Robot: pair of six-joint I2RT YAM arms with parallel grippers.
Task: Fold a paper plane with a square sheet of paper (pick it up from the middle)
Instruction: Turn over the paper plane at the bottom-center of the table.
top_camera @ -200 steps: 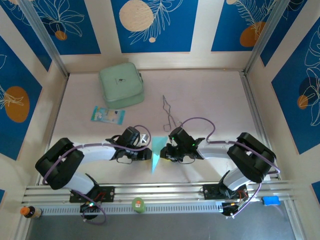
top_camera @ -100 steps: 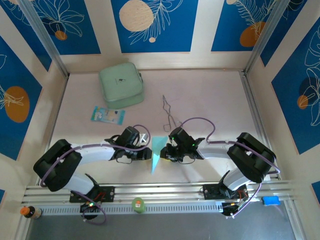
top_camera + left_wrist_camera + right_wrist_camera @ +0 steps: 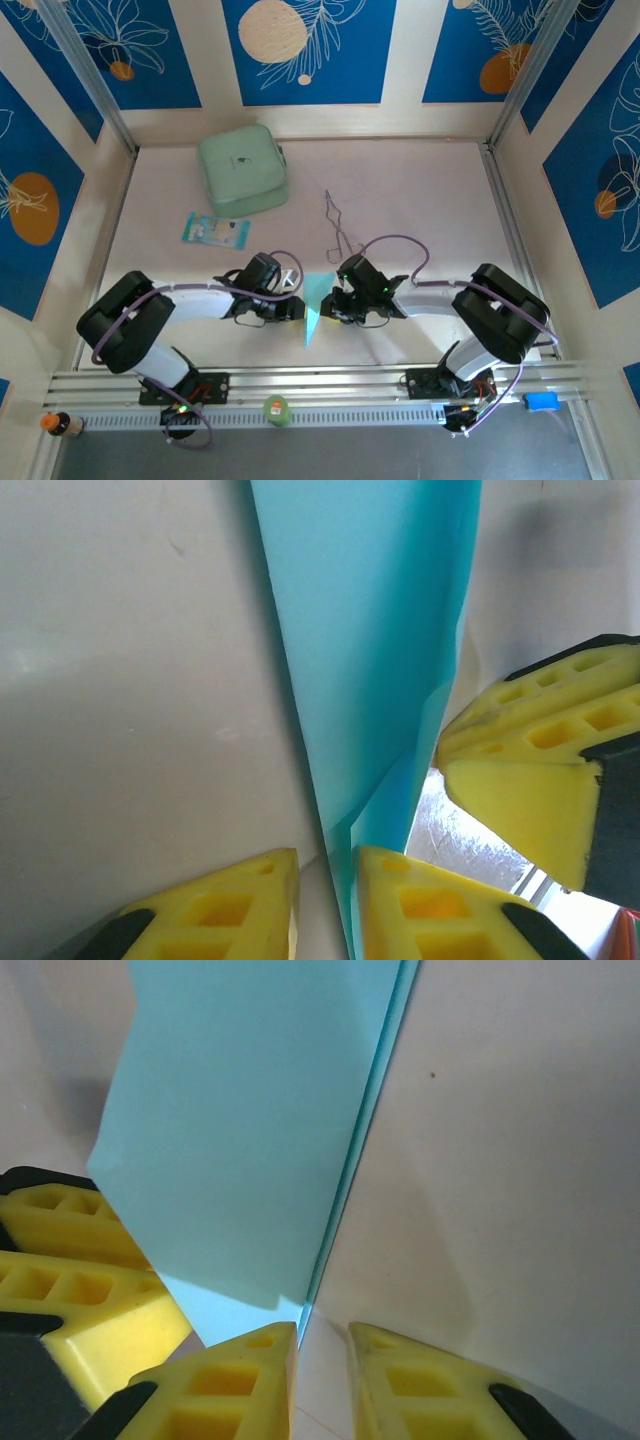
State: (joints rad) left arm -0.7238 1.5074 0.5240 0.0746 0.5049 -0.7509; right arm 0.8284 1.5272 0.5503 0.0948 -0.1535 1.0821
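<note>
Noting layout: the folded paper lies on the table near the front edge, directly between the two grippers. It is a long narrow wedge. Its long axis runs front to back, with the broad end toward the far side and the point toward the arm bases.

The left gripper sits just beside the paper's left edge, and the right gripper just beside its right edge. Both are about equally near, and each faces the paper side-on, across the long axis.

Left jaws: narrow, with a slit of bare table showing between the fingers. The paper's edge runs down into that slit and lies against one pad, not pinched.

Right jaws: narrow too, with a gap visible. The paper's corner ends just at the fingertips, not clamped.

One layer may be lifted off the table; cannot tell for certain.

Judgement: mid-fold, plane not finished. The next crease probably needs one side to pin the paper while the other turns a flap about the long axis. Risk: the thin paper skidding sideways instead of creasing.
</note>
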